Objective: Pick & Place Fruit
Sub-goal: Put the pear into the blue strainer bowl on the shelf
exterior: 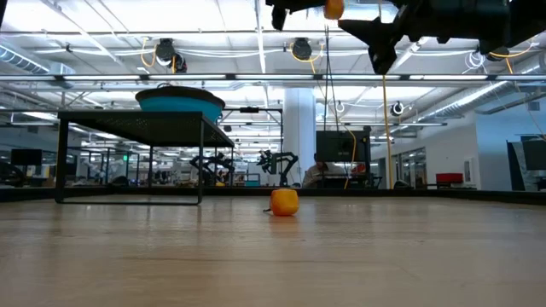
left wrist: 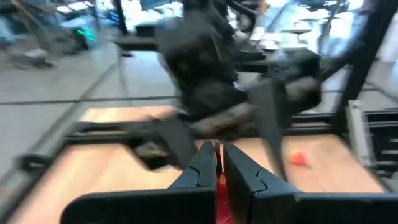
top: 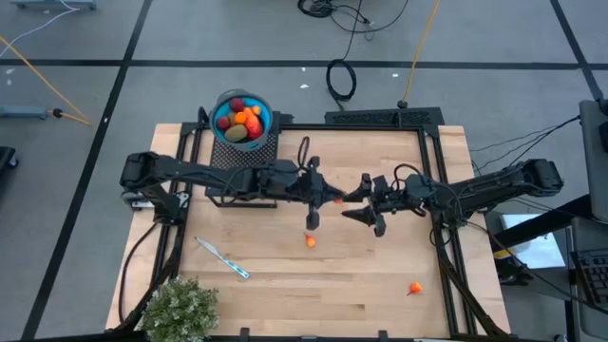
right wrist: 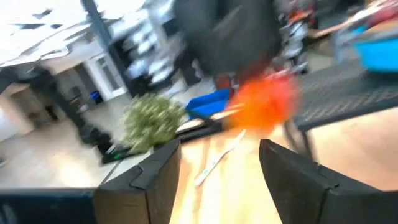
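My left gripper [top: 332,198] reaches level from the table's left to the middle, high above the wood, and is shut on a small orange-red fruit [top: 339,200]. My right gripper [top: 361,201] faces it from the right, close by. Its fingers stand open and hold nothing; the fruit [right wrist: 264,102] shows as an orange blur just ahead of them. An orange ball [exterior: 284,202] rests on the table below. Another orange piece [top: 415,288] lies near the front right. The blue bowl [top: 242,119] with several fruits stands on a black rack at the far left. My left gripper pinches the orange-red fruit between its two fingers; a red sliver [left wrist: 217,185] shows in the narrow gap between them. The fingers come nearly level from the table's left. The fruit [exterior: 333,8] is lifted well clear of the table.
A thin blue-and-white stick [top: 223,258] lies at the front left, and a bushy green plant [top: 180,309] stands at the front left corner. The black rack [exterior: 128,128] bears the bowl. A black frame [top: 437,190] borders the table.
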Controlling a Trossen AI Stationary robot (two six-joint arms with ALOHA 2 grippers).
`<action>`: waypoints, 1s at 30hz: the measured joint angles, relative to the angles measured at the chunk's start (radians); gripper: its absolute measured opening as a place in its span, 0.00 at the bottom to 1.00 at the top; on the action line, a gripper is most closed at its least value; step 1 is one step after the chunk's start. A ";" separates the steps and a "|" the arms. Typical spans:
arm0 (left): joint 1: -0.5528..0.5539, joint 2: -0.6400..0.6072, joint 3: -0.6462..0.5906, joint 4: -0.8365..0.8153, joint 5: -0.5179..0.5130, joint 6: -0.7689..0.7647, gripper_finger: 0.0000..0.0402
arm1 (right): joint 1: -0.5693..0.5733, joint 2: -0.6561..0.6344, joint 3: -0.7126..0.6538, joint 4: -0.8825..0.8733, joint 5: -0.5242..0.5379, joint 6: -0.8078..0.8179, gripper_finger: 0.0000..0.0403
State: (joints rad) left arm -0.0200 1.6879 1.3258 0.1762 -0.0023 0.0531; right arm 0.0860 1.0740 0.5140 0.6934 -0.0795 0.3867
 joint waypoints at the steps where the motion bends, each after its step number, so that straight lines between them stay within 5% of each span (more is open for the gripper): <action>1: 0.003 -0.004 0.000 0.000 -0.027 0.012 0.00 | 0.001 0.000 0.000 -0.010 -0.014 0.006 0.53; 20: 0.097 -0.330 0.002 -0.478 -0.463 0.076 0.00 | 0.001 0.001 -0.001 -0.117 -0.005 -0.010 0.48; 30: 0.198 -0.418 0.002 -0.652 -0.587 0.065 0.00 | 0.001 0.001 -0.002 -0.128 -0.004 -0.088 0.25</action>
State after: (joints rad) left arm 0.1782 1.2697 1.3277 -0.4757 -0.5890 0.1183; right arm 0.0872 1.0752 0.5125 0.5654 -0.0837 0.2982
